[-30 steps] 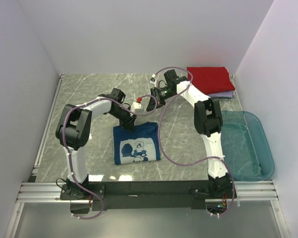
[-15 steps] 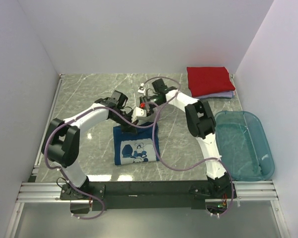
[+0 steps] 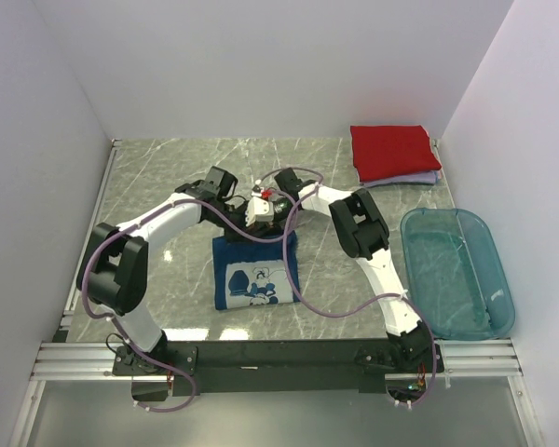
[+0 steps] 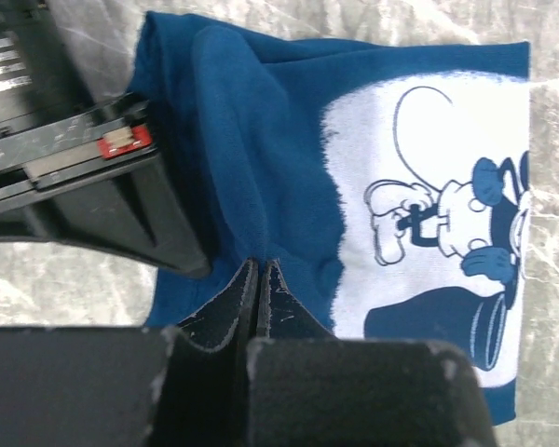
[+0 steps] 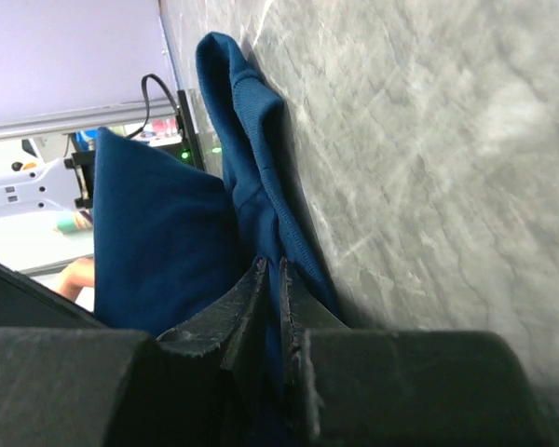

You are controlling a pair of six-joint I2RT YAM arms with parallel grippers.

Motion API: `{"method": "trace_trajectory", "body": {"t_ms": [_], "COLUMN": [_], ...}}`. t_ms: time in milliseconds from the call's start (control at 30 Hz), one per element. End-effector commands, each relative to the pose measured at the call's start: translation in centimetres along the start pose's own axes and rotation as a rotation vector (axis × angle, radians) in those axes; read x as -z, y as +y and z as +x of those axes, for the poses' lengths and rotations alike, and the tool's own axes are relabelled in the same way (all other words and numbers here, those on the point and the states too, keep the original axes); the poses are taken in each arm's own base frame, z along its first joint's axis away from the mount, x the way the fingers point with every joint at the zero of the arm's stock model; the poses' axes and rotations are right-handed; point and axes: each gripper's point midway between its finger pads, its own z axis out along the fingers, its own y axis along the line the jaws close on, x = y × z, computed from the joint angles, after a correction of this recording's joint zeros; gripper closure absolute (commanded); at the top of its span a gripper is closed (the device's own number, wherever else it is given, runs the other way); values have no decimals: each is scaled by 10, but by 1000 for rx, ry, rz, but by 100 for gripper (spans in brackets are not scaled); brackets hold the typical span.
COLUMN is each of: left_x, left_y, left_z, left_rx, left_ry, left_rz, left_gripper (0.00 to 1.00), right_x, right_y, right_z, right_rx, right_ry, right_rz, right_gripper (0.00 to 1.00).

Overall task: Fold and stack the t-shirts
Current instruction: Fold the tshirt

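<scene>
Fig. The dark blue t-shirt (image 3: pixel 256 275) lies print-up on the mid worktop (image 3: pixel 168 168). The right hand (image 5: pixel 268 265), well off a second ago, now joins the left hand (image 4: pixel 259 265) at its far edge. Both are clamped on the cloth. The red t-shirt (image 3: pixel 391 151) lies folded at far right.

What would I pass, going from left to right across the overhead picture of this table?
Left arm's bent elbow → blue t-shirt with a white cartoon print → red t-shirt, folded at the far side on a pale one → teal plastic tub.
</scene>
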Motion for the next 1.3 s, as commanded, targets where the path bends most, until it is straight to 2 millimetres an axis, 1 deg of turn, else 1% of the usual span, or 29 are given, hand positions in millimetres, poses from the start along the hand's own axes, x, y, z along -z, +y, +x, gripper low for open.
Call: {"method": "trace_trajectory", "body": {"t_ms": [0,167,200,300,367,533,600,700,733,767,800,833,867,900,933,967,1000,1033,1067,1100,1133,1167,1200,1233,1267], "left_x": [10,12,15,12,9,2,1,-1,-2,-3,-2,3,8,12,24,34,44,56,63,69,77,85,84,91,91], "left_y": [26,48,54,63,67,73,75,75,75,74,73,75,75,72,69,69,66,65,64,61,62,68,69,75,77], "left_z": [-21,-20,-23,-21,-19,-14,-14,-14,-13,-12,-12,-15,-17,-19,-33,-37,-44,-50,-52,-51,-57,-49,-40,-27,-21], "left_rx": [-49,-53,-57,-62,-66,-67,-73,-80,-82,-83,-83,-86,-87,-79,-97,-86,-74,-17,24,125,168,237,339,413,459], "left_ry": [-57,-59,-66,-62,-60,-54,-64,-77,-75,-72,-70,-74,-79,-84,-119,-138,-155,-184,-198,-209,-242,-250,-251,-258,-269], "left_rz": [-58,-84,-96,-99,-101,-105,-110,-119,-120,-118,-118,-132,-140,-135,-136,-136,-135,-120,-116,-99,-82,-91,-72,-82,-77], "left_gripper": [100,99,100,99,100,99,99,99,99,96,87,75,75,68,64,59,57,56,56,57,56,56,55,54,48], "right_x": [-4,-6,-6,-6,-4,-2,-1,4,8,12,18,32,38,47,57,71,78,91,98,105,112,125,131,137,143], "right_y": [-23,-27,-27,-26,-23,-20,-19,-15,-15,-13,-12,-11,-12,-8,-3,-2,0,4,6,10,14,21,22,23,27], "right_z": [16,25,25,23,19,19,18,12,7,2,-4,-16,-22,-28,-33,-40,-42,-45,-48,-49,-50,-53,-51,-50,-48], "right_rx": [-69,-83,-79,-66,-57,-40,-27,10,21,42,82,123,124,156,199,260,292,343,366,384,399,431,429,441,445], "right_ry": [35,59,58,55,54,61,55,44,35,27,18,-10,-23,-38,-45,-61,-64,-68,-74,-78,-87,-104,-104,-103,-108], "right_rz": [-1,6,8,7,8,9,17,41,75,97,120,179,208,235,268,321,353,405,435,453,467,488,497,506,513], "right_gripper": [83,83,83,83,83,83,83,80,78,75,72,65,62,58,54,42,37,31,30,30,29,29,29,29,29]}}
